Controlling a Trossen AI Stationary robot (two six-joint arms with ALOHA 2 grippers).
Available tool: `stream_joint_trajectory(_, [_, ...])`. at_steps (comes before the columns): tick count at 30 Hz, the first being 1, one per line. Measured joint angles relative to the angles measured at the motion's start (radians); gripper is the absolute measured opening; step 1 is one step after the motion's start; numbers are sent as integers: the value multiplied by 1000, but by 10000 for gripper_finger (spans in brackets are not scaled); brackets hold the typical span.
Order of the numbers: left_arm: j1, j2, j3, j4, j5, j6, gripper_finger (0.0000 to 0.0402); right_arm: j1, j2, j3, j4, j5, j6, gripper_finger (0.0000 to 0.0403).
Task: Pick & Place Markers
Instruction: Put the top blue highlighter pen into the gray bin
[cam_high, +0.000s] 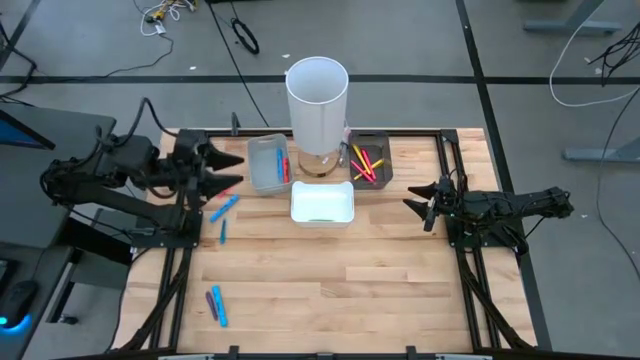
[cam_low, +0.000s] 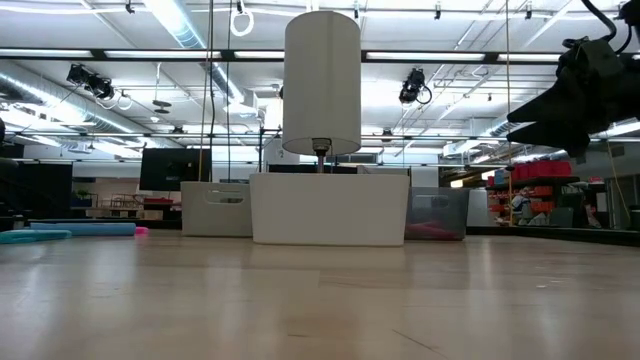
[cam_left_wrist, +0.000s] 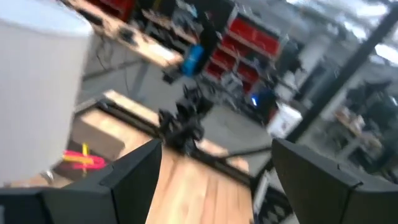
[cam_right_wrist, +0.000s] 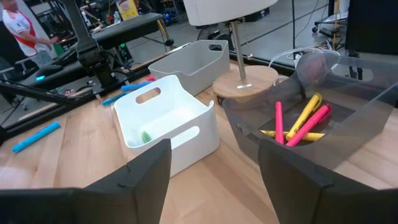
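A wooden table (cam_high: 330, 280) carries 3 trays (cam_high: 322, 204), a lamp (cam_high: 317, 95); loose markers (cam_high: 222, 207) lie beside.

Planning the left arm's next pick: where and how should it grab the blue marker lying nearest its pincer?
Grip the blue marker mid-barrel, from straight above, fingers across its width. It lies flat and diagonal on the table, so the left pincer must turn to match.

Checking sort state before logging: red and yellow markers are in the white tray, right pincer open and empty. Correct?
Not quite. The red and yellow markers lie in the dark tray, not the white tray, which shows only something small and green; see the right wrist view. The right pincer is open and empty.
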Motion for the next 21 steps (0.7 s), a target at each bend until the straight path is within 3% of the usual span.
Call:
stream_joint_trajectory(9, [0,1,0,-176,23,-17,311,0,0,0,1,0,0,242])
stream_joint_trajectory(21, [3,-8,0,-460,30,-198,311,0,0,0,1,0,0,242])
